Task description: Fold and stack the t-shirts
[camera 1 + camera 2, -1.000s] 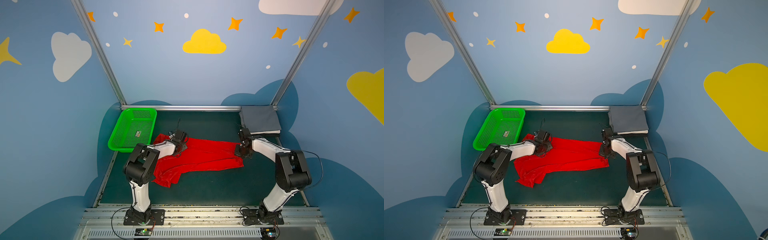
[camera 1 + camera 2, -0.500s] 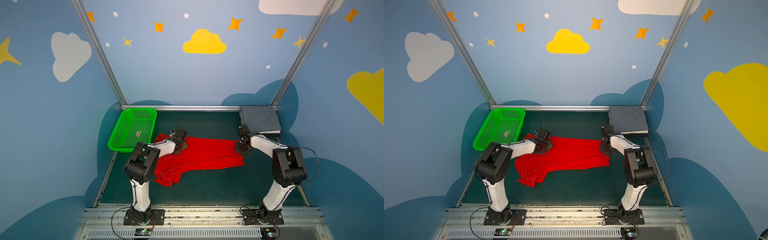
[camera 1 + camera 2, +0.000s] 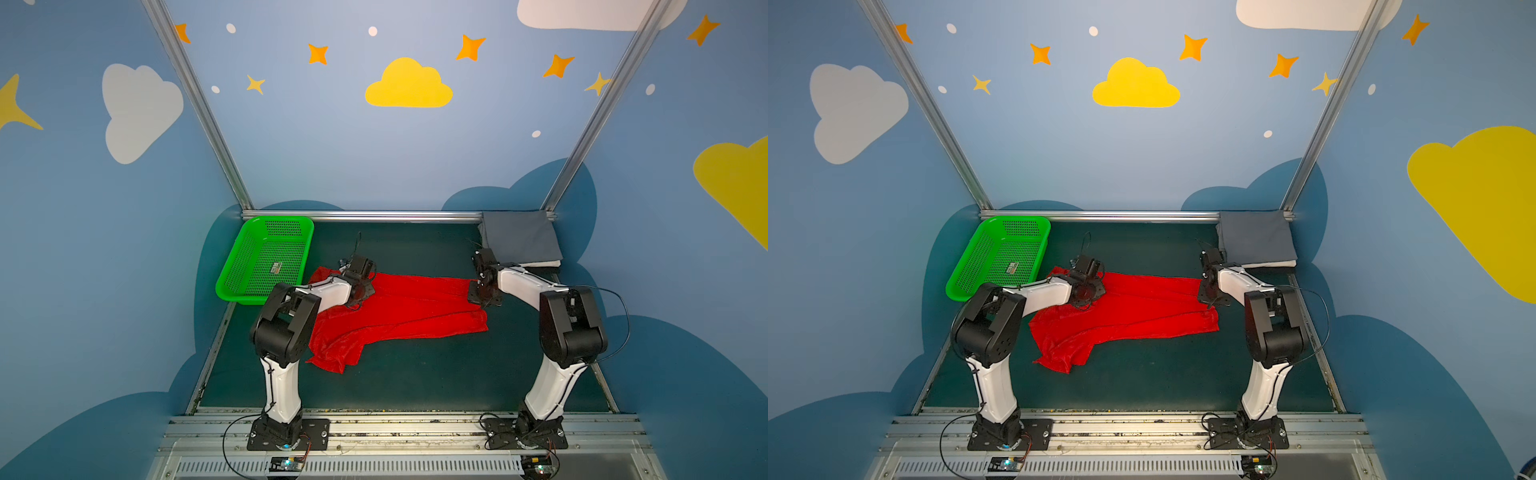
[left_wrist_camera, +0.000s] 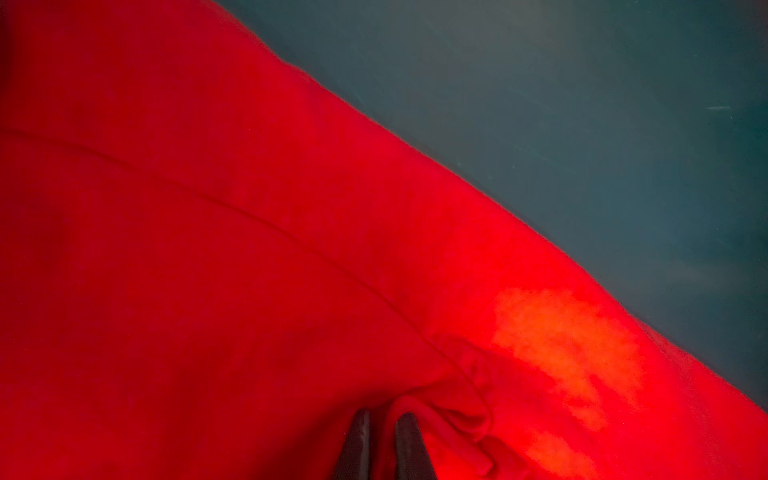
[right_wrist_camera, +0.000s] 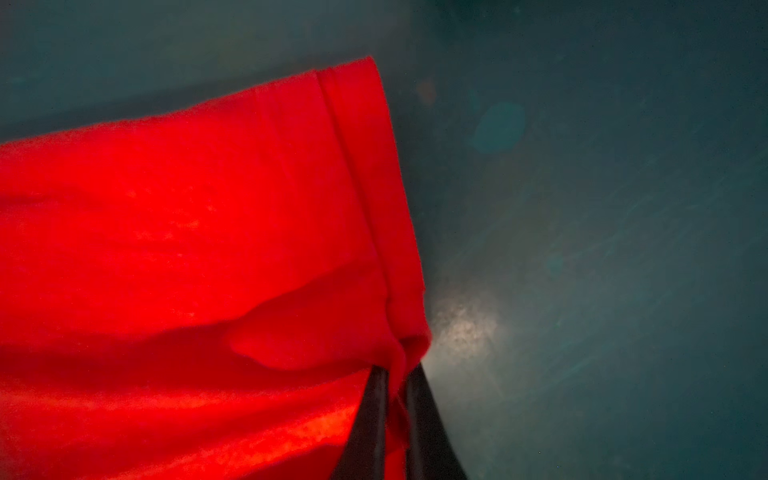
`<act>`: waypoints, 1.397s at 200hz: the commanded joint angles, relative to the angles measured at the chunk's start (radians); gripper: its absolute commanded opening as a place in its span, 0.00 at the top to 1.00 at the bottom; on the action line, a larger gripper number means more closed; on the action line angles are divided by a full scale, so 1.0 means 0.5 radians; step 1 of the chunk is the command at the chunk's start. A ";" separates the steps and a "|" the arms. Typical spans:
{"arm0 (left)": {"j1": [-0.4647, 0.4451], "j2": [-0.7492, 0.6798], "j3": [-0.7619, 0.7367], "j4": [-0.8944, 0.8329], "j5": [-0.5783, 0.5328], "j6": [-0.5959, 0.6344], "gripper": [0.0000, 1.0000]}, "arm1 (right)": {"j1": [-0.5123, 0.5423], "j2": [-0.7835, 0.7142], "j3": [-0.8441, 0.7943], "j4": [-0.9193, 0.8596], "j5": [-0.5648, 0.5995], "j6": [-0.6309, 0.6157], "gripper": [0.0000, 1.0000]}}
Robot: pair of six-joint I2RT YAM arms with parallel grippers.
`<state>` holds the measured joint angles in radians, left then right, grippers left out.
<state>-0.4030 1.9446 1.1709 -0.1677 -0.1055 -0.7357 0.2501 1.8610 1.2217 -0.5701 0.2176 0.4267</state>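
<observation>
Nudged slightly toward 12 o'clock since a second ago, my right gripper [image 3: 482, 293] sits at the 3 o'clock edge of the red t-shirt [image 3: 407, 309] lying mid-worktop [image 3: 415, 374], my left gripper [image 3: 360, 291] at its 10 o'clock corner; the left wrist view shows fingers [image 4: 358, 444] nipped on a red fold, and the right wrist view shows fingers [image 5: 376, 415] nipped on the hem.

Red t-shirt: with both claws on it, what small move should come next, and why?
The left claw and right claw each pinch the red t-shirt along its far side, and its near side lies rumpled. So probably lift both together and draw that side toward the robot.
</observation>
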 commanded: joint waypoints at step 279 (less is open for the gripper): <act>0.019 -0.199 -0.139 -0.135 0.026 0.002 0.38 | -0.143 0.226 0.274 -0.081 0.102 0.147 0.60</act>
<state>-0.3939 1.9011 1.1328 -0.1352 -0.0692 -0.7410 0.1856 1.9816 1.3529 -0.5838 0.2779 0.4831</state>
